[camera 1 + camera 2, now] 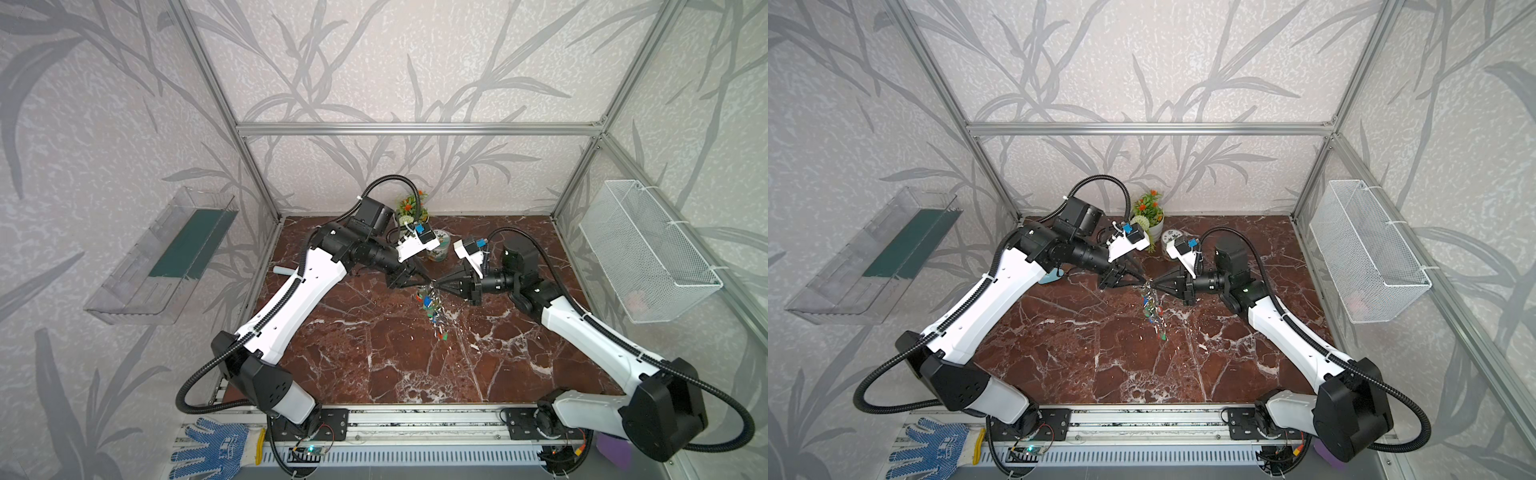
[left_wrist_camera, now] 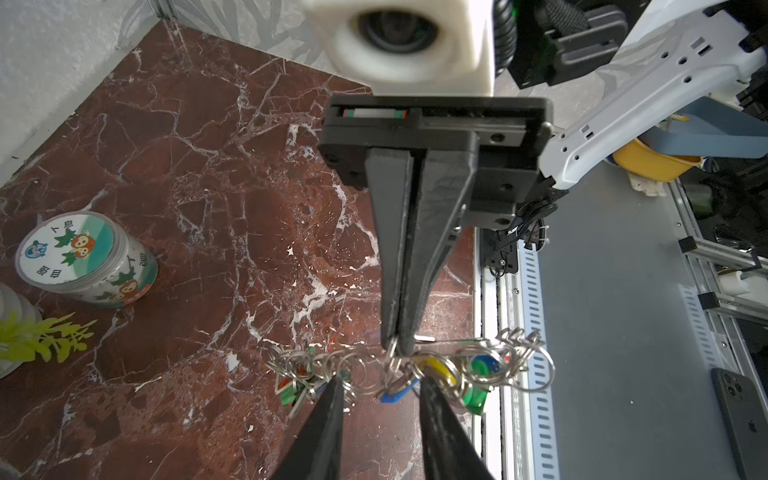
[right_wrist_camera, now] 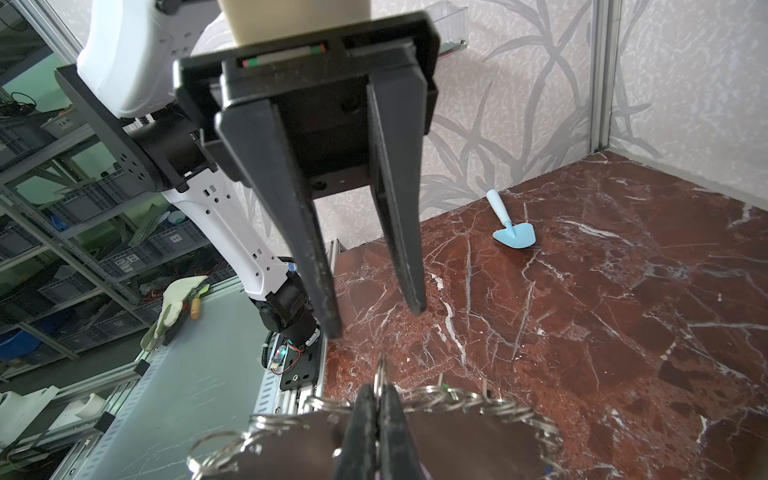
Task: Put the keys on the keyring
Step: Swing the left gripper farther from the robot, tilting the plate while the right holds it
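Note:
The keyring (image 1: 434,307) is a silvery loop strung with small rings, keys and red, green, blue and yellow tags, and it hangs above the marble floor. My right gripper (image 1: 437,286) is shut on one of its rings, as the right wrist view shows (image 3: 376,395). My left gripper (image 1: 428,282) faces it, open. In the left wrist view its fingertips (image 2: 336,384) stand either side of the chain of rings (image 2: 361,365), with a blue tag (image 2: 395,395) between them. The keys of the task do not show apart from those on the bunch.
A printed tin (image 1: 439,245) and a potted plant (image 1: 413,208) stand just behind the grippers. A pale blue scoop (image 3: 513,232) lies by the left wall. A wire basket (image 1: 648,249) hangs on the right wall, a clear tray (image 1: 158,257) on the left. A blue glove (image 1: 212,449) lies in front.

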`<control>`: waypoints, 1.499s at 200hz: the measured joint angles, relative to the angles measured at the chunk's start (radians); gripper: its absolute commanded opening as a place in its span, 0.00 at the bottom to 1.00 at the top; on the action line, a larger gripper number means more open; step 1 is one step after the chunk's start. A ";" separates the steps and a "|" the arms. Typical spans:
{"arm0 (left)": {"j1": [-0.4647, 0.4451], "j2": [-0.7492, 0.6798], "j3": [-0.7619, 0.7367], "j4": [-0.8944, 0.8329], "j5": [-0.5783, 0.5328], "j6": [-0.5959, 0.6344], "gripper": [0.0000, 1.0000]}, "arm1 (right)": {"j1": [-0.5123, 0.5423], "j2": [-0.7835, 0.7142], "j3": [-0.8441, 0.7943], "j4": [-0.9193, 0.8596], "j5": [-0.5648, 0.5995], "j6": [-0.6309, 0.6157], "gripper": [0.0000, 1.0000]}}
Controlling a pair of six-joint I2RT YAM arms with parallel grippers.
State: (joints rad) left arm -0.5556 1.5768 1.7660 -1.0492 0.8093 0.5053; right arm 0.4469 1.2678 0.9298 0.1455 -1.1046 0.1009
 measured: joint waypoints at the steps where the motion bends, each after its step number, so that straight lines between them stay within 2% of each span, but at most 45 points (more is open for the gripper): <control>1: -0.001 0.003 0.003 -0.003 0.000 0.002 0.28 | 0.000 0.000 0.000 0.000 0.000 0.000 0.00; 11: -0.001 0.023 0.030 -0.025 -0.006 0.013 0.25 | 0.000 0.000 0.000 0.000 -0.003 0.001 0.00; 88: -0.032 0.079 0.099 -0.119 -0.030 0.063 0.23 | 0.000 0.000 0.000 0.014 -0.011 0.014 0.00; 116: -0.040 0.084 0.100 -0.129 -0.031 0.072 0.16 | 0.000 0.001 0.000 0.015 -0.016 0.020 0.00; 200: -0.046 0.095 0.109 -0.137 -0.032 0.073 0.06 | 0.000 0.002 0.000 0.017 -0.016 0.027 0.00; 211: -0.046 0.095 0.111 -0.140 -0.031 0.074 0.00 | -0.001 0.002 0.000 0.019 -0.016 0.027 0.00; 259: -0.047 0.092 0.103 -0.129 -0.038 0.065 0.00 | -0.002 0.002 0.000 0.021 -0.013 0.030 0.00; 277: -0.047 0.056 0.040 -0.049 -0.068 0.026 0.00 | -0.002 0.003 0.000 0.017 0.008 0.029 0.11; 292: -0.049 -0.001 -0.052 0.051 -0.108 -0.014 0.00 | -0.003 0.007 0.000 0.014 0.027 0.030 0.26; 300: -0.052 -0.033 -0.100 0.098 -0.121 -0.033 0.00 | -0.003 0.007 0.001 0.014 0.029 0.031 0.31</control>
State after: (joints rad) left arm -0.6075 1.5436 1.6661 -0.9512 0.6880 0.4721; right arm 0.4438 1.2751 0.9306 0.1593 -1.0752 0.1318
